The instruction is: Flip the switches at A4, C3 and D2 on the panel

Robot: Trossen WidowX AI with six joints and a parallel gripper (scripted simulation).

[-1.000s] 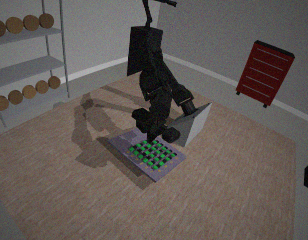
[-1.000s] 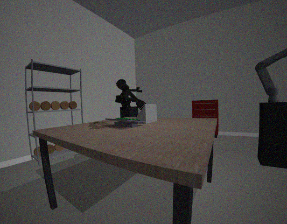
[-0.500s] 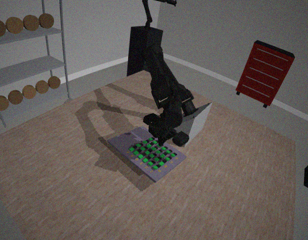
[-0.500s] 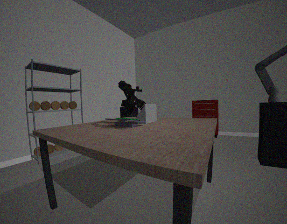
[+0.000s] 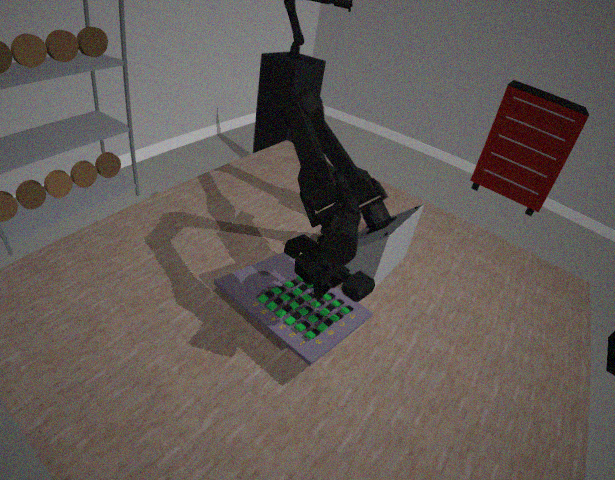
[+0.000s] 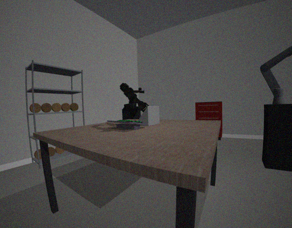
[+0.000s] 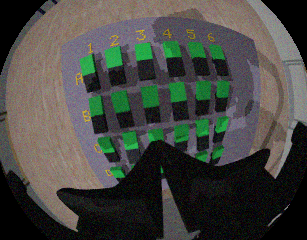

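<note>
Panel (image 5: 235, 286) flat on counter (image 5: 452, 361), right before the arm's base. Fingers closed on nothing, tips pinched together as a poker, low over rows C–D near columns 3–4. Rockers run lengthwise along the columns, away from the arm. Which target lies under the tips I cannot tell; A4 (image 7: 173, 58) sits further out, straight ahead of the tips

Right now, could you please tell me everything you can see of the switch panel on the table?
The switch panel is a flat, pale purple slab lying on the wooden table, beside a grey wedge block. It carries rows of rocker switches, each half green and half black, with yellow row letters and column numbers one to six. The shut gripper sits low over its nearer rows, hiding them; contact cannot be made out.
</note>
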